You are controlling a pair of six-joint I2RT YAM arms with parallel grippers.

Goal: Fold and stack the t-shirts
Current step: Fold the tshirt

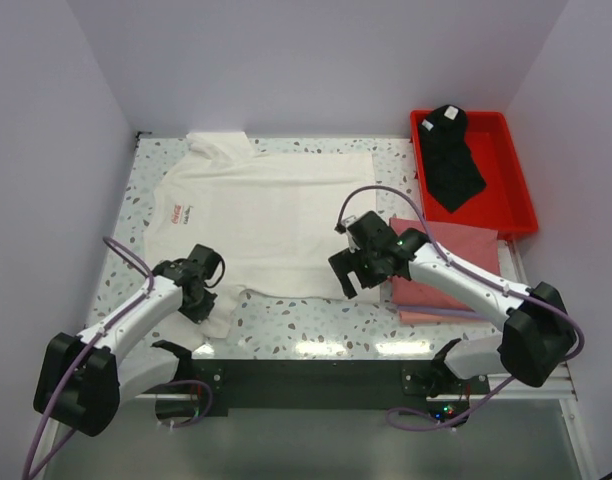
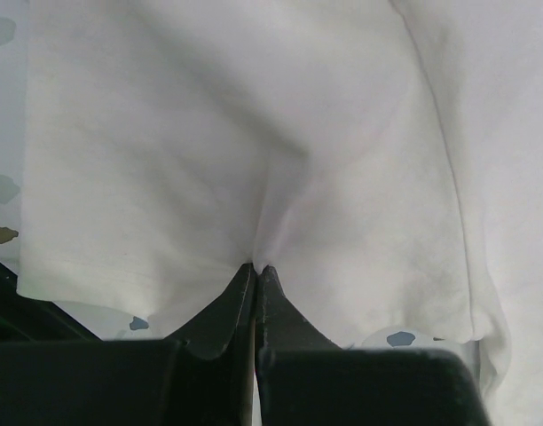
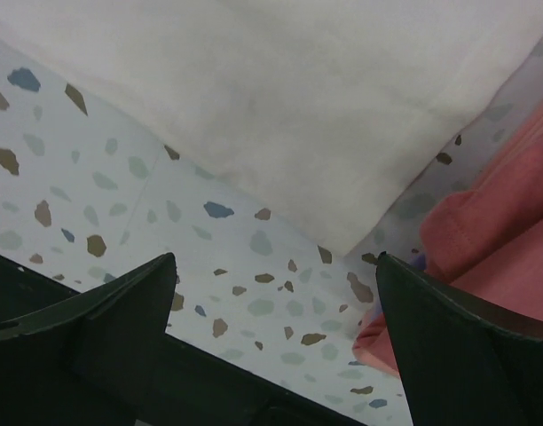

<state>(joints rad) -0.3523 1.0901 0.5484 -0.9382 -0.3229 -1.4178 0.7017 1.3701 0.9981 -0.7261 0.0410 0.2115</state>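
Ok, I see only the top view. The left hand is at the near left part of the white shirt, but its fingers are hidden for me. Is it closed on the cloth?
Observer: Yes. In the left wrist view the left hand is shut, with a fold of the white shirt pinched at its fingertips.
Operator: And the right hand, does it hold something?
Observer: No. Its wrist view shows the right hand open over the bare table, the shirt's corner lying loose between the fingers.
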